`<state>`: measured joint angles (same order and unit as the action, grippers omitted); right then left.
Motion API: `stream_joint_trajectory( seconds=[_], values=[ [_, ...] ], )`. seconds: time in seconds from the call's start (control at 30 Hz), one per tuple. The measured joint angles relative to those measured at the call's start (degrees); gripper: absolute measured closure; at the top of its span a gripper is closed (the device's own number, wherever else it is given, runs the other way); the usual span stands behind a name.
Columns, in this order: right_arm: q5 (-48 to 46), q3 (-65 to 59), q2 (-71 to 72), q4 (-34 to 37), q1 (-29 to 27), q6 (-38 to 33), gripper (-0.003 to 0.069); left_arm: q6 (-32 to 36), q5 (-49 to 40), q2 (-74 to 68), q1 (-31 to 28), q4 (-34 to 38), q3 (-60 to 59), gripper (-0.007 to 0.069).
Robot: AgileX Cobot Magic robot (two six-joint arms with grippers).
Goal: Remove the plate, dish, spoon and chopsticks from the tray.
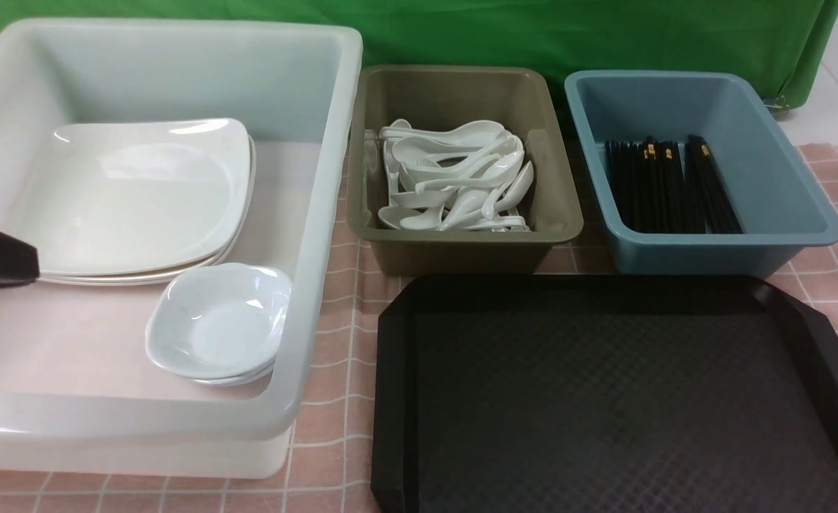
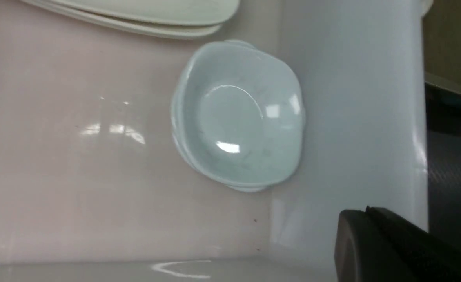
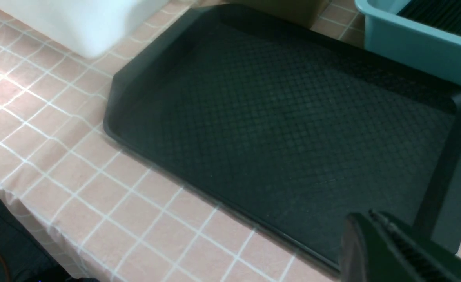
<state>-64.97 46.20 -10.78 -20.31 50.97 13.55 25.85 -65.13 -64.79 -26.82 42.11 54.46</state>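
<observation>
You're having the right pincer (image 3: 371,215) clenched with nothing in it, nearer to the broad black plastic tray (image 1: 626,399), which is lying ahead of it, long axis apparently running crosswise. Your left pincer (image 2: 365,211), also clenched and bare, is hanging over the deep white plastic tub (image 1: 177,420), beside glossy white bowl-like dishes (image 1: 223,328). Beyond them, broad white square plates (image 1: 141,192) are lying stacked; farther off, white soup spoons (image 1: 462,178) are filling the olive tub (image 1: 462,249), slim black chopsticks (image 1: 658,185) the blue tub (image 1: 697,249). Clearing is looking finished.
</observation>
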Motion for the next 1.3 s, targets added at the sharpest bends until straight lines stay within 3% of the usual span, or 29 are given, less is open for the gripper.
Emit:
stream_joint_trajectory(
  seconds=[0.23, 0.4, 0.47, 0.6, 0.7, 0.87, 1.3],
  values=[
    [0.0, 3.8, 0.0, -2.0, 0.0, -1.1, 0.0629, 1.0, -2.3, 2.7, 3.1, 3.5, 0.0, 0.0629],
    [0.1, 12.7, 0.0, -2.1, 0.0, -1.4, 0.0629, 1.0, 0.0, 2.8, 14.2, 2.0, 0.0, 0.0629],
    [0.0, 14.8, 0.0, -2.1, 0.0, -1.7, 0.0629, 0.6, 2.7, 2.8, 17.7, -0.2, 0.0, 0.0629],
    [0.0, 17.3, 0.4, -1.9, 0.0, -2.2, 0.0629, -8.4, 11.2, 1.8, 27.5, -13.3, 0.0, 0.0629],
    [0.0, 16.6, 0.5, -1.8, 0.0, -2.2, 0.0629, -14.2, 15.1, -0.4, 32.3, -18.9, 0.0, 0.0629],
    [0.0, 14.4, 0.5, -1.8, 0.0, -2.5, 0.0629, -18.1, 20.1, -9.0, 40.0, -21.0, 0.0, 0.0629],
    [0.0, 13.5, 0.5, -1.8, 0.0, -2.6, 0.0629, -21.3, 26.4, -18.9, 43.9, -18.7, 0.0, 0.0629]
  ],
)
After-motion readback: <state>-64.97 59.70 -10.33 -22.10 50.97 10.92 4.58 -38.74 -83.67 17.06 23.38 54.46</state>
